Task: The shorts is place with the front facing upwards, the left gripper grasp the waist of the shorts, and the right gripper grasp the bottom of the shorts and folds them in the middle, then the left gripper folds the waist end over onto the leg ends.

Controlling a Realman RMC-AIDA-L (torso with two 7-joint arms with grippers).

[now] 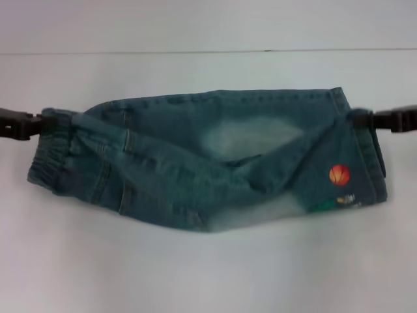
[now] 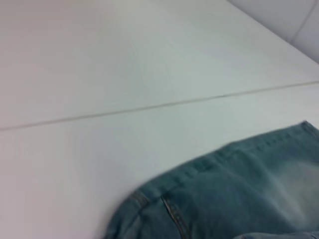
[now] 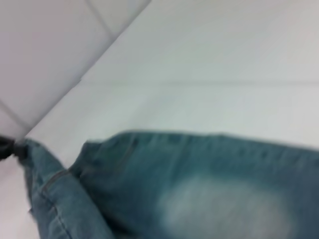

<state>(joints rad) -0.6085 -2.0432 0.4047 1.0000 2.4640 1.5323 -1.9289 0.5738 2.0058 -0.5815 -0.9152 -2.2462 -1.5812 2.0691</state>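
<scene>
The blue denim shorts (image 1: 195,163) hang stretched sideways between my two grippers over the white table, folded lengthwise and sagging in the middle. My left gripper (image 1: 40,122) is shut on the upper corner of the gathered elastic waist (image 1: 47,163) at the left. On the right, my right gripper (image 1: 358,119) is shut on the bottom of the shorts (image 1: 373,163), near the orange basketball print (image 1: 339,175). The left wrist view shows only denim (image 2: 239,194) over the table. The right wrist view shows the faded denim (image 3: 199,189) and the left gripper (image 3: 6,147) far off.
The white table (image 1: 208,274) spreads all around the shorts. A thin seam line (image 1: 195,51) runs across its far side, and a tiled floor shows past the table's side edges.
</scene>
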